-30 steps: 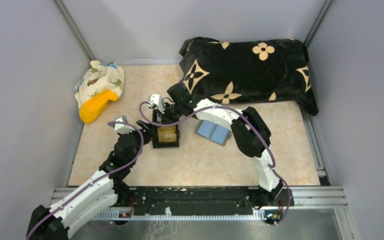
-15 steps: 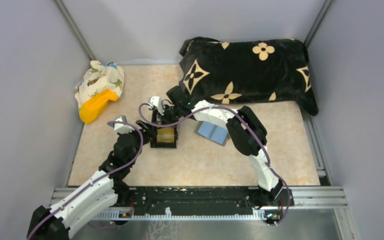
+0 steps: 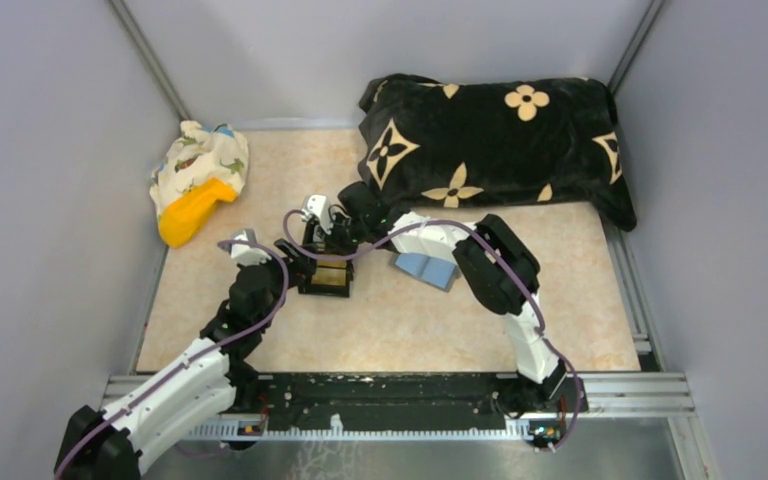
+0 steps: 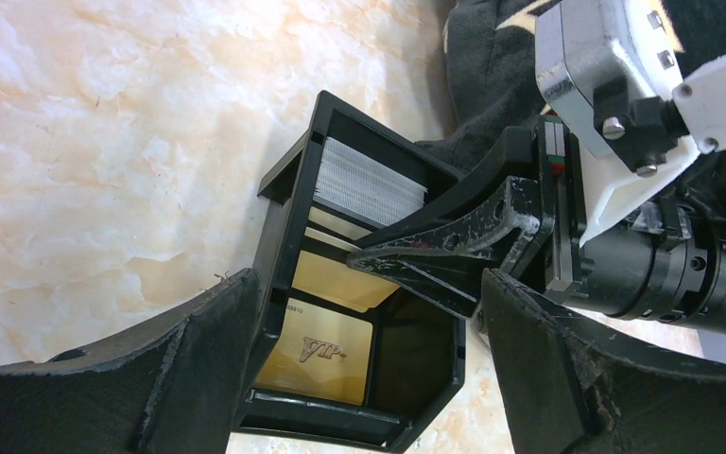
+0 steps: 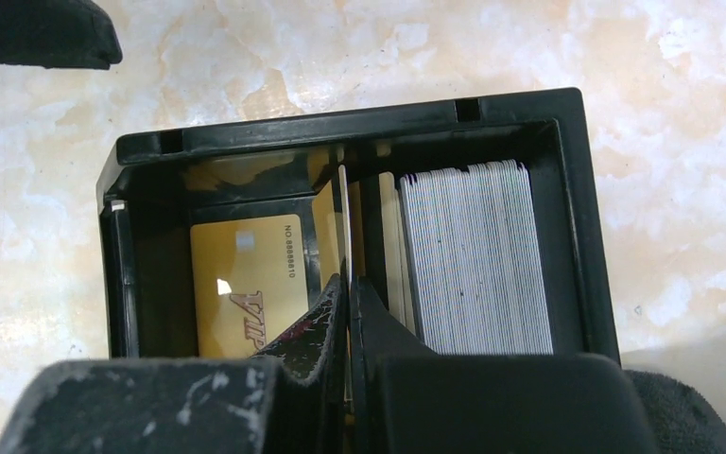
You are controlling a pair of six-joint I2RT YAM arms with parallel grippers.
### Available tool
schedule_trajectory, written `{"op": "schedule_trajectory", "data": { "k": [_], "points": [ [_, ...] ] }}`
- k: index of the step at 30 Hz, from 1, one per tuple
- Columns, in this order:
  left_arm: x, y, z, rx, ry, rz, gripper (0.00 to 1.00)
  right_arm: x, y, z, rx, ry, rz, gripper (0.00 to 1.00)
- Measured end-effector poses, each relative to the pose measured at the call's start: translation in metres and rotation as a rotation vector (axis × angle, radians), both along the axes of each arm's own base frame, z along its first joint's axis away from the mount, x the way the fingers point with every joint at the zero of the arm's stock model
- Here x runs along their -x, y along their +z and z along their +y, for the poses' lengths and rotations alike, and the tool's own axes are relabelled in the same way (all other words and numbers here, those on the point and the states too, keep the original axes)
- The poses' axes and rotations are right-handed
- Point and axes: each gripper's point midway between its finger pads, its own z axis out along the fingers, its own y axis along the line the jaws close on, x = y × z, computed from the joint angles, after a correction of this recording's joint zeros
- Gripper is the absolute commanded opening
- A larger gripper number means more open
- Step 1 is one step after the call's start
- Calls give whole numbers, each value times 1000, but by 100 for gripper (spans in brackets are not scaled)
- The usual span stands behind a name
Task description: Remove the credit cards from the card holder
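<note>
The grey card holder [image 3: 426,268] lies open on the table, light-blue face up, partly under my right arm. Left of it stands a black box [image 3: 324,291] holding gold VIP cards [image 4: 326,355] and a silvery card stack [image 5: 473,255]. My right gripper [image 5: 348,288] reaches down into the box [image 5: 340,132] and is shut on a thin card [image 5: 343,213] seen edge-on between the gold and silvery compartments; it also shows in the top view [image 3: 332,250]. My left gripper [image 4: 367,284] is open, its fingers on either side of the box [image 4: 340,423].
A black pillow with beige flowers [image 3: 490,140] lies at the back right. A patterned cloth [image 3: 205,160] with a yellow object [image 3: 192,212] lies at the back left. Grey walls close in the sides, and a metal rail [image 3: 390,390] runs along the near edge.
My right gripper has dropped lower into the black box and its arm now covers more of the card holder. The box has shifted slightly left. The left arm has barely moved.
</note>
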Motion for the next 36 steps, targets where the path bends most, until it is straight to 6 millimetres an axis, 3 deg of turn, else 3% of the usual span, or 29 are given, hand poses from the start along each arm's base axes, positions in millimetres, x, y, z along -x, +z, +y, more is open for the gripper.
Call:
{"op": "schedule_trajectory", "data": {
  "k": [4,9,19,29,36],
  "points": [
    [0,-2,-2,0,-10,5,92,0,0,2,-7,-18,-3,1],
    [-1,0,-2,5,-11,-1,92,-5,0,1,-13,-42,-28,16],
    [-2,0,-6,12,-31,0,92,-16,7,-14,16,-130,-112,21],
    [-2,-6,-11,15,-56,14,93,-27,40,-17,-22,-172,-188,23],
    [-2,-9,-14,6,-73,21,97,-26,74,-22,-94,-199,-241,23]
  ]
}}
